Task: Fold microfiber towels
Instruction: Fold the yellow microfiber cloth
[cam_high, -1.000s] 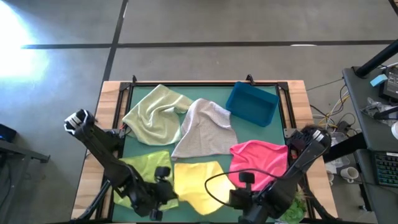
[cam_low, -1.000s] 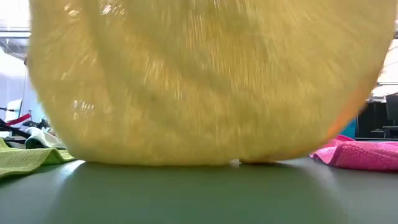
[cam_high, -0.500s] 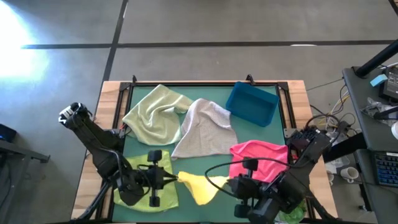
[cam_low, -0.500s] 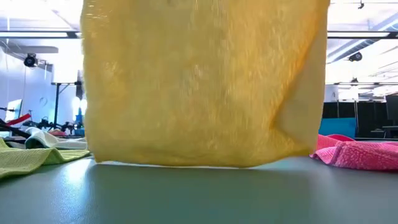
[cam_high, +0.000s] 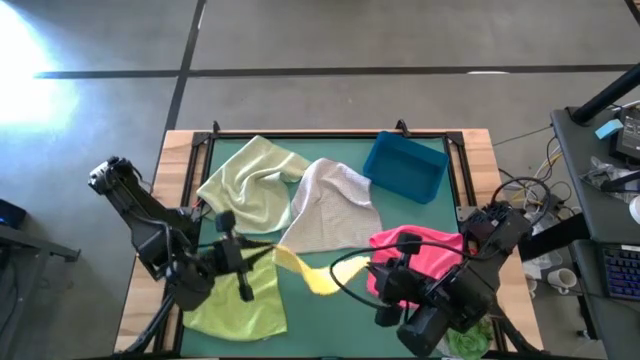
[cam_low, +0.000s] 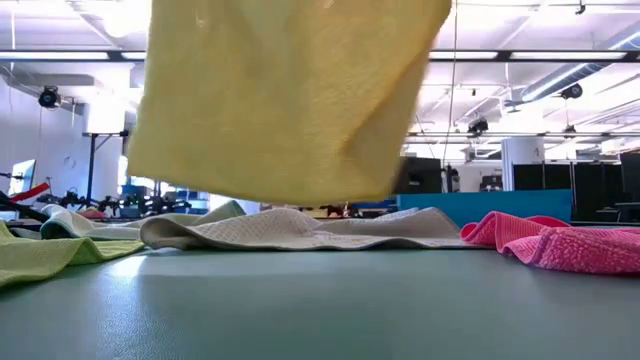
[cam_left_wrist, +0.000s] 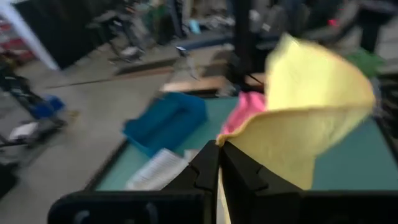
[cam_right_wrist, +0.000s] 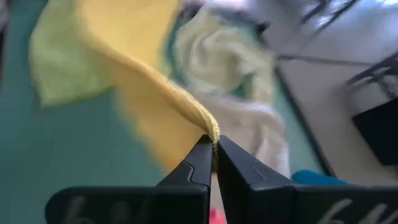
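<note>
High view: left end effector (cam_high: 268, 254) and right end effector (cam_high: 362, 270) each clench a corner of the soft yellow microfiber towel (cam_high: 308, 273), stretched between them above the green desk (cam_high: 330, 310). Crumpled pale green towel (cam_high: 246, 183), light grey towel (cam_high: 328, 207), hot pink towel (cam_high: 425, 245), lime green towel (cam_high: 240, 300) and blue rectangular plastic bin (cam_high: 405, 166) lie around.

Low view: yellow towel hangs clear of the desk; grey towel behind.

Left wrist view: fingers (cam_left_wrist: 208, 174) pinch a yellow corner.

Right wrist view: fingers (cam_right_wrist: 199, 162) pinch the other corner.
</note>
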